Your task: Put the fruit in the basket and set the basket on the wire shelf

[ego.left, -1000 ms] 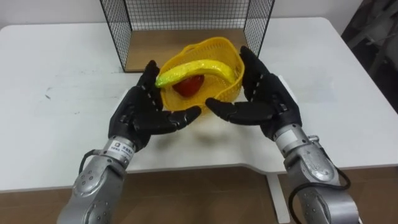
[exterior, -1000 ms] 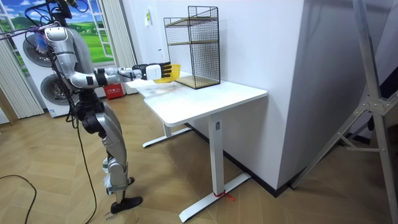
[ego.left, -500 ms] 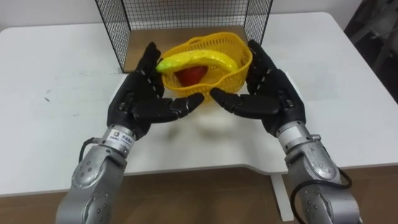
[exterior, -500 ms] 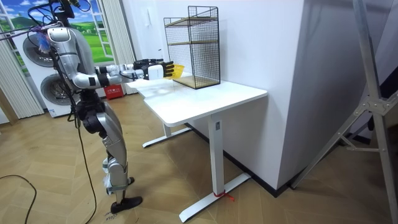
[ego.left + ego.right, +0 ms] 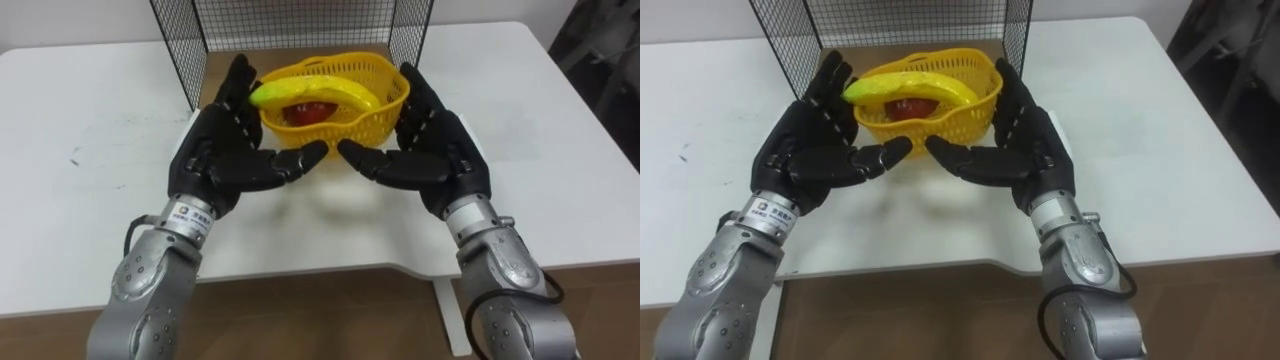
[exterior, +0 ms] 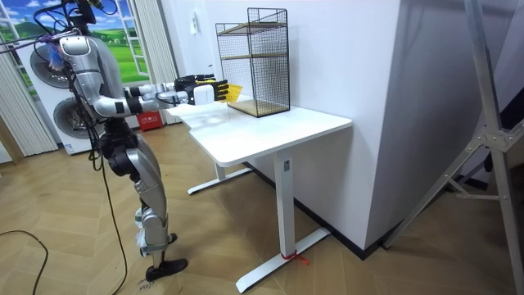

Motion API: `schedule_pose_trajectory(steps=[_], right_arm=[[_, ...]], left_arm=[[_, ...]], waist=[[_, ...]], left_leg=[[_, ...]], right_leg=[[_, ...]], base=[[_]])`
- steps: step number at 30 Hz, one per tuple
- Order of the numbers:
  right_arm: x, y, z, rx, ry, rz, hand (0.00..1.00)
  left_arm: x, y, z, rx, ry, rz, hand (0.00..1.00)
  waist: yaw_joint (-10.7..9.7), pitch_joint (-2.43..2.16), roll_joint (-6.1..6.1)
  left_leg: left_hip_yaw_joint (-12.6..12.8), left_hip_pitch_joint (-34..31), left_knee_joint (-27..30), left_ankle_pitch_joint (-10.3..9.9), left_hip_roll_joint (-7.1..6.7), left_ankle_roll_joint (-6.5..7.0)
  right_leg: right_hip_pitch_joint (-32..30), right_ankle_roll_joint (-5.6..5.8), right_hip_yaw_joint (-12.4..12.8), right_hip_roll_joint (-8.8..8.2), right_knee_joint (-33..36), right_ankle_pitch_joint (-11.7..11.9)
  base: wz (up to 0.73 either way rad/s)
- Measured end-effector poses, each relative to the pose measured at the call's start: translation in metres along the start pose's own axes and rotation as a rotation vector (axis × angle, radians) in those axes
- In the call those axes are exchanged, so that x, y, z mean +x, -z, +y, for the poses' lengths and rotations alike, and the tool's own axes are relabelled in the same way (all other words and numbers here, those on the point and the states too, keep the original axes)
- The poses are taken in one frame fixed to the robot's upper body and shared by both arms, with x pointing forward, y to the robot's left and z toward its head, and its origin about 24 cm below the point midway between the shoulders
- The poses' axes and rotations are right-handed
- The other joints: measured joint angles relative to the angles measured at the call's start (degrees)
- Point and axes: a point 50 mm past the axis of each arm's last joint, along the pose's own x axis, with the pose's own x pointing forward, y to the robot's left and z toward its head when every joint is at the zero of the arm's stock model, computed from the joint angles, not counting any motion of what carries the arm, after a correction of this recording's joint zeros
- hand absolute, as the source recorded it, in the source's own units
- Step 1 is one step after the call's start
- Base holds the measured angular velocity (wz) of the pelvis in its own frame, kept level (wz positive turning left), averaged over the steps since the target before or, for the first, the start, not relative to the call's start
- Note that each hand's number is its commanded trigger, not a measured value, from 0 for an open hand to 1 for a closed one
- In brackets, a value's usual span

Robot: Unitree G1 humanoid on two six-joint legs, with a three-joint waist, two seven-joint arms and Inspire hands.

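Observation:
A yellow plastic basket [image 5: 352,118] hangs just above the white table [image 5: 90,150], at the open front of the black wire shelf [image 5: 182,45]. In it lie a yellow banana [image 5: 312,92] and a red fruit [image 5: 308,112]. My left hand [image 5: 222,158] presses flat against the basket's left side and my right hand [image 5: 432,150] against its right side. Both hands keep their fingers straight, and the thumbs point toward each other in front of the basket. In the room view the basket [image 6: 232,91] sits between my outstretched hands, close to the wire shelf [image 6: 254,61].
The shelf's lowest level is a brown wooden board [image 5: 232,68] resting on the table, with mesh walls left and right. I stand at the table's long side on the room view's left. A washing machine [image 6: 51,115] is behind me.
Both hands have carried the basket up and away from me, toward the shelf's opening. The hold on the basket is the same.

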Motion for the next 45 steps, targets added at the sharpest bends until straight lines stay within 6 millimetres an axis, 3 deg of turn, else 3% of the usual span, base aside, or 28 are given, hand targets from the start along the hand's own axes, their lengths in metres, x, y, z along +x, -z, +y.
schedule_pose_trajectory(steps=[11, 17, 20, 24, 26, 29, 31, 32, 33, 34, 36, 37, 41, 45], right_arm=[[0.0001, 0.0001, 0.0003, 0.003, 0.0, -0.001, 0.0], [-0.0005, -0.0006, -0.0019, 0.006, 0.003, -0.002, 0.0], [-0.0009, 0.0027, -0.0033, 0.019, -0.002, 0.011, 0.0], [-0.0017, 0.0047, -0.0042, 0.045, -0.006, 0.017, 0.0], [-0.0016, 0.0054, -0.0033, 0.049, -0.009, 0.019, 0.0], [-0.0016, 0.0046, -0.0038, 0.055, -0.007, 0.011, 0.0], [-0.0011, 0.0049, -0.0033, 0.05, -0.006, 0.012, 0.0], [-0.0011, 0.0064, -0.0036, 0.053, -0.003, 0.017, 0.0], [-0.0016, 0.0061, -0.0064, 0.045, 0.005, 0.021, 0.0], [-0.0019, 0.0059, -0.0081, 0.038, 0.009, 0.023, 0.0], [-0.002, 0.008, -0.0075, 0.033, 0.005, 0.033, 0.0], [-0.0024, 0.0092, -0.007, 0.035, 0.003, 0.038, 0.0], [-0.0023, 0.0091, -0.0067, 0.039, 0.002, 0.036, 0.0], [-0.0026, 0.0086, -0.0081, 0.038, 0.003, 0.036, 0.0]], left_arm=[[0.0007, 0.001, -0.0022, -0.014, 0.0, -0.004, 0.0], [0.0006, 0.0006, -0.0017, -0.018, 0.001, -0.005, 0.0], [0.0002, 0.0004, -0.0005, -0.016, -0.001, -0.003, 0.0], [0.0001, -0.0001, 0.0002, -0.011, -0.004, -0.005, 0.0], [0.0, -0.0005, 0.0008, -0.011, -0.006, -0.006, 0.0], [0.0003, 0.0005, -0.0003, -0.013, -0.001, -0.002, 0.0], [0.0005, 0.0003, -0.0007, -0.011, 0.002, -0.002, 0.0], [0.0004, 0.0002, -0.0001, -0.009, 0.001, -0.001, 0.0], [0.0013, -0.0002, -0.0011, -0.014, 0.006, -0.004, 0.0], [0.0016, 0.0, -0.0018, -0.015, 0.01, -0.004, 0.0], [0.0011, 0.0007, -0.0013, -0.014, 0.007, 0.0, 0.0], [0.0014, -0.0001, -0.0007, -0.013, 0.005, -0.004, 0.0], [0.0023, -0.0014, -0.0008, -0.009, 0.008, -0.009, 0.0], [0.0023, -0.0018, -0.0013, -0.006, 0.011, -0.014, 0.0]], waist=[[-0.18, 0.02, -0.33], [-0.38, -0.1, -1.17], [0.04, -0.04, -1.26], [0.87, -0.01, -1.48], [0.75, -0.01, -1.46], [0.61, 0.17, -1.74], [1.03, 0.32, -1.85], [0.93, 0.6, -2.18], [0.71, 0.63, -2.36], [1.13, 0.72, -2.5], [2.16, 0.73, -2.68], [1.94, 0.25, -2.66], [1.26, 0.16, -2.7], [1.38, 0.12, -2.6]], left_leg=[[-0.01, -0.02, 0.44, 0.0, 0.02, 0.0], [-0.36, -1.4, 2.88, -0.21, 0.32, -0.06], [-0.51, -1.62, 5.2, -1.34, 0.87, -0.23], [-0.63, -3.29, 12.01, -5.13, 2.3, -1.17], [-1.05, -3.45, 13.15, -5.71, 2.38, -1.59], [-1.6, -3.82, 14.18, -4.96, 2.37, -2.39], [-1.73, -7.68, 20.08, -3.41, 2.86, -3.07], [-2.32, -10.95, 21.73, -3.0, 2.29, -3.08], [-2.77, -13.58, 17.22, -2.48, 1.55, -3.06], [-2.86, -15.71, 12.3, 0.95, 0.91, -2.43], [-2.85, -16.66, 9.61, 6.25, 1.13, -2.07], [-2.94, -16.58, 10.06, 7.51, 1.13, -0.81], [-2.61, -16.3, 11.33, 6.59, -0.11, 0.64], [-1.79, -15.91, 11.68, 4.98, -2.29, 1.93]], right_leg=[[0.04, 0.0, -0.03, -0.08, 0.24, 0.0], [-0.1, -0.13, -0.65, -0.03, 0.69, -0.17], [-0.06, -0.43, -1.05, 0.1, 2.56, -1.09], [-2.55, -1.48, -1.42, 0.56, 9.23, -5.06], [-2.43, -1.89, -1.3, 0.66, 10.27, -5.76], [-2.45, -2.47, -1.04, 0.93, 10.8, -6.05], [-2.51, -2.91, -0.25, 1.09, 11.09, -6.17], [-2.53, -3.32, 0.56, 0.89, 11.16, -6.41], [-3.0, -3.44, 1.05, 0.84, 11.2, -6.62], [-3.38, -3.23, 1.52, 0.81, 11.68, -6.97], [-3.42, -2.44, 2.08, 0.84, 12.5, -7.58], [-3.19, -2.17, 2.05, 0.99, 12.68, -8.2], [-2.22, -1.05, 1.7, -0.32, 12.5, -9.38], [-1.99, 0.24, 1.72, -2.84, 13.68, -11.7]], base=[[0.0], [0.06], [0.02], [-0.01], [0.06], [0.08], [-0.01], [0.16], [0.07], [-0.14], [-0.41], [-0.25], [0.02], [0.08]])
